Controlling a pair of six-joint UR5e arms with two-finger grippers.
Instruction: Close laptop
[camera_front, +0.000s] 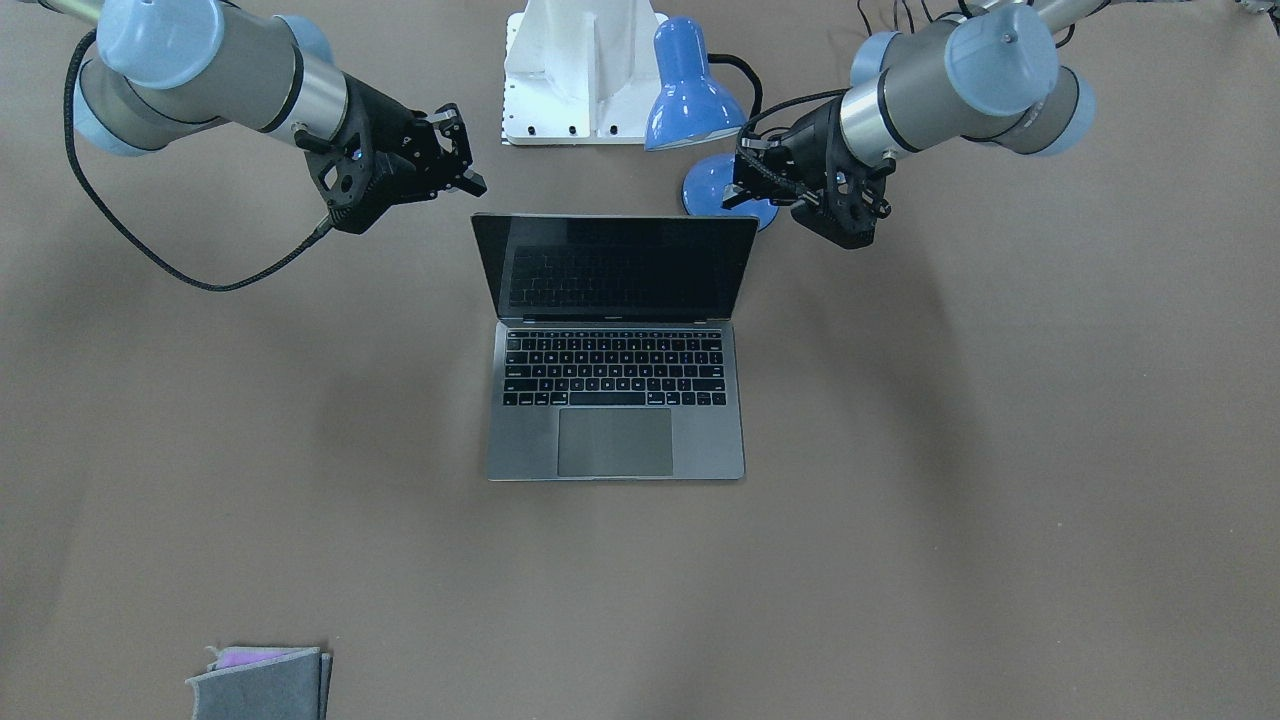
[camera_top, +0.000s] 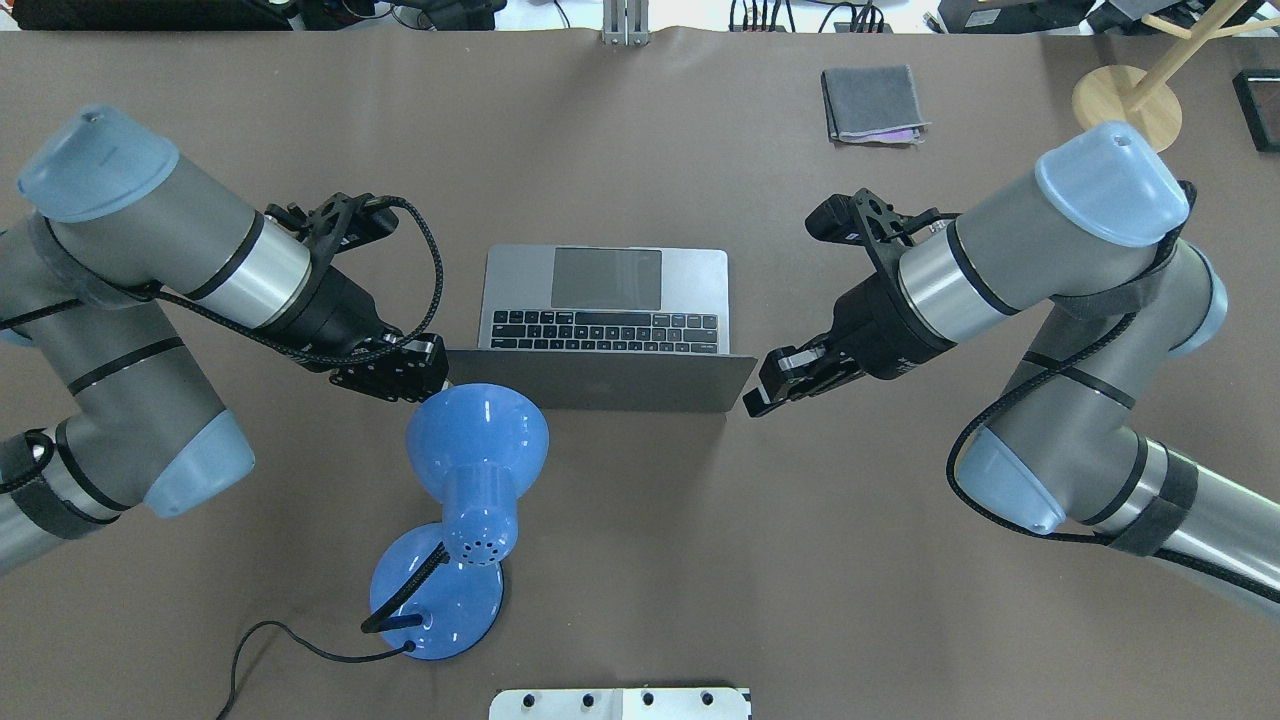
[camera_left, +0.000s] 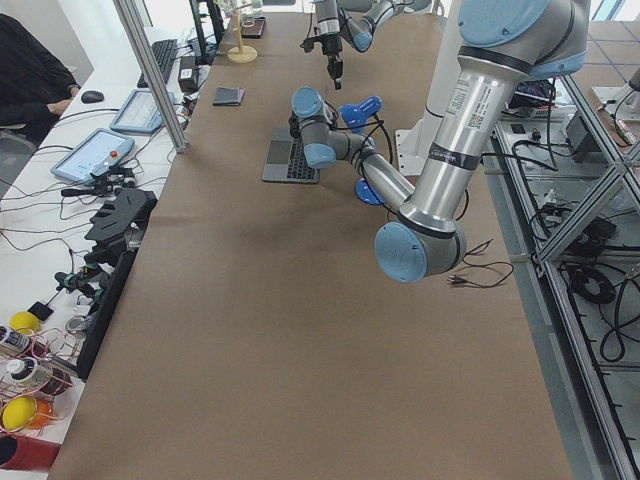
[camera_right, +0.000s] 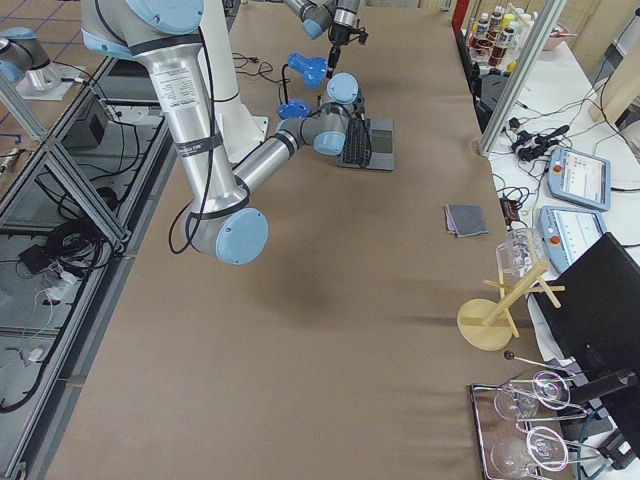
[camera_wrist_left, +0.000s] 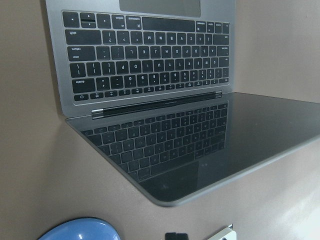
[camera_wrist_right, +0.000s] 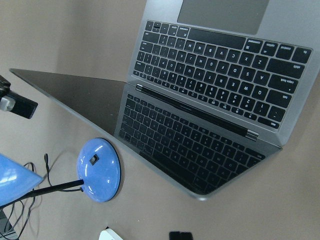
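Note:
The space-grey laptop (camera_front: 615, 400) stands open in the middle of the table, its black screen upright and facing away from the robot. It also shows in the overhead view (camera_top: 605, 300). My left gripper (camera_top: 432, 368) hovers by the lid's top corner on my left, shut and empty. My right gripper (camera_top: 760, 385) hovers by the lid's other top corner, shut and empty. Neither touches the lid. The left wrist view looks down on the screen and keyboard (camera_wrist_left: 150, 65). The right wrist view shows the same from the other side (camera_wrist_right: 215, 75).
A blue desk lamp (camera_top: 475, 440) stands just behind the lid near my left gripper, its cord trailing back. A folded grey cloth (camera_top: 870, 100) lies at the table's far side. A wooden stand (camera_top: 1110, 95) is at the far right. The white robot base (camera_front: 580, 70) is behind the lamp.

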